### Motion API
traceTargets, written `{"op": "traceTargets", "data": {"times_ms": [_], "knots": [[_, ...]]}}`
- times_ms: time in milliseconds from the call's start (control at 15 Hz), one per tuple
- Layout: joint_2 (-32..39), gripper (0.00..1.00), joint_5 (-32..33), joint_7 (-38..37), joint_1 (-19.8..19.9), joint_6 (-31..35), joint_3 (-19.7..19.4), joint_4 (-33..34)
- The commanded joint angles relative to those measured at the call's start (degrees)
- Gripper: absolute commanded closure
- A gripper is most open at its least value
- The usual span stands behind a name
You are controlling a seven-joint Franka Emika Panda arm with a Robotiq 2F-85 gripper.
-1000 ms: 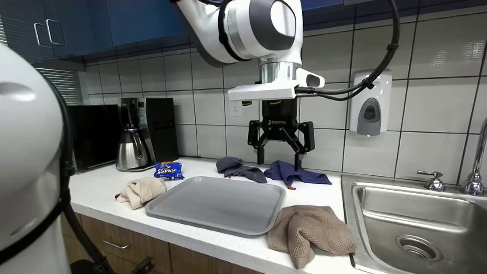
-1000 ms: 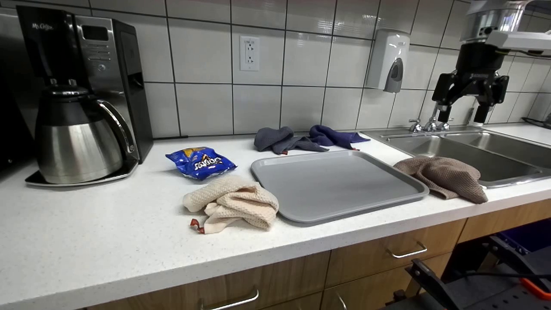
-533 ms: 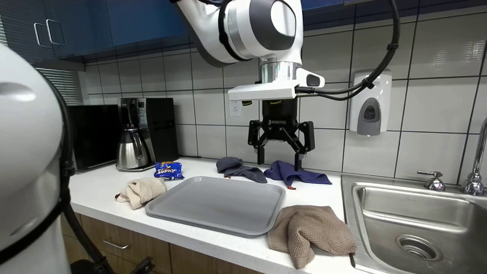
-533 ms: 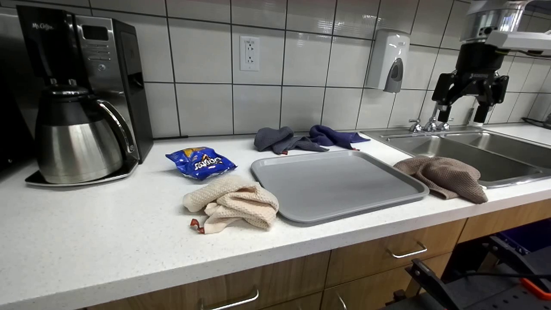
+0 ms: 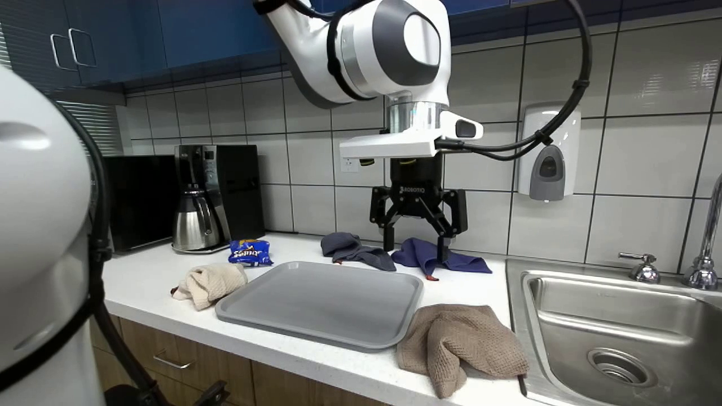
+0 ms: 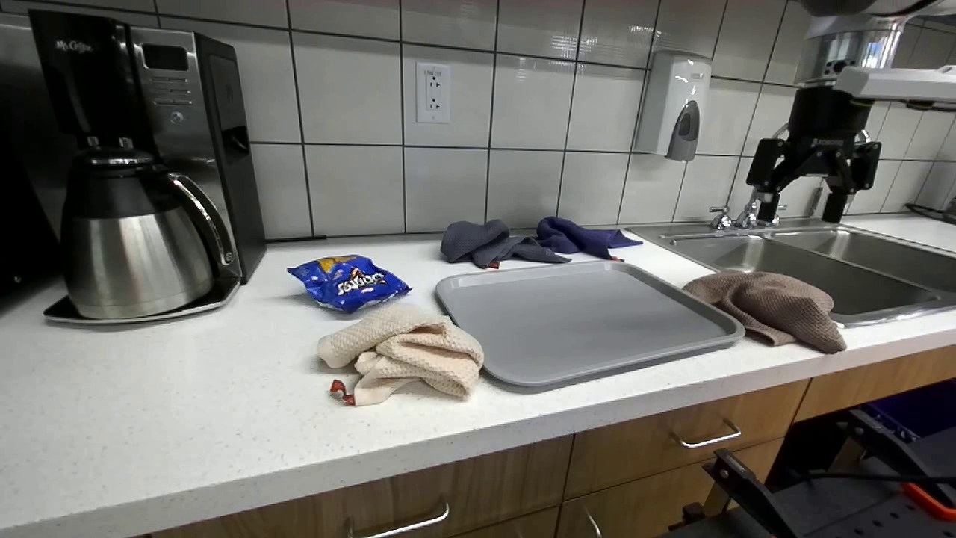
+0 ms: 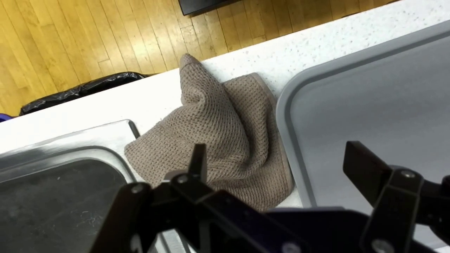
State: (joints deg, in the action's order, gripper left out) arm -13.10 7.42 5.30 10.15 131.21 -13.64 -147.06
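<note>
My gripper is open and empty, hanging above the counter in both exterior views [image 5: 415, 245] [image 6: 801, 208]. In the wrist view my gripper [image 7: 277, 156] has one finger over a crumpled brown cloth [image 7: 218, 130] and the other over a grey tray [image 7: 351, 105], touching neither. The brown cloth [image 5: 462, 344] lies between the tray [image 5: 321, 304] and the sink. Behind the tray lie a purple cloth [image 5: 471, 263] and a dark grey cloth [image 5: 355, 251]. A beige cloth [image 6: 411, 351] and a blue snack bag [image 6: 349, 282] lie on the tray's far side from the sink.
A steel sink [image 5: 522, 338] with a faucet [image 5: 705, 248] is beside the brown cloth. A soap dispenser [image 5: 550, 152] hangs on the tiled wall. A coffee maker [image 6: 142, 224] stands at the other end. The counter's front edge [image 6: 523, 441] runs above drawers.
My gripper has moved down a little between half a second ago and now, still open. The cloths, tray and snack bag have not moved.
</note>
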Motion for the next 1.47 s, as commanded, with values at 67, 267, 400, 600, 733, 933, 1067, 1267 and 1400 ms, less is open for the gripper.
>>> {"op": "traceTargets", "data": {"times_ms": [67,267,400,600,733,933,1067,1267,1400], "knots": [[4.6,0.00,0.6,-5.5,2.3,3.7,0.5,1.4],[7.6,0.00,0.6,-9.3,3.2,6.5,0.4,1.8],[9.8,0.00,0.4,-11.2,3.6,8.2,0.1,2.2],[12.5,0.00,0.0,-14.1,3.7,10.2,-0.3,3.2],[14.4,0.00,-0.1,-16.1,3.6,11.8,-0.6,3.7],[17.7,0.00,0.4,-20.0,3.4,13.9,-1.2,4.6],[19.6,0.00,0.1,-21.7,3.3,15.3,-1.7,5.1],[22.0,0.00,-1.2,-24.0,2.9,17.8,-2.2,5.7],[23.3,0.00,-2.1,-25.1,2.7,19.8,-2.5,5.8]]}}
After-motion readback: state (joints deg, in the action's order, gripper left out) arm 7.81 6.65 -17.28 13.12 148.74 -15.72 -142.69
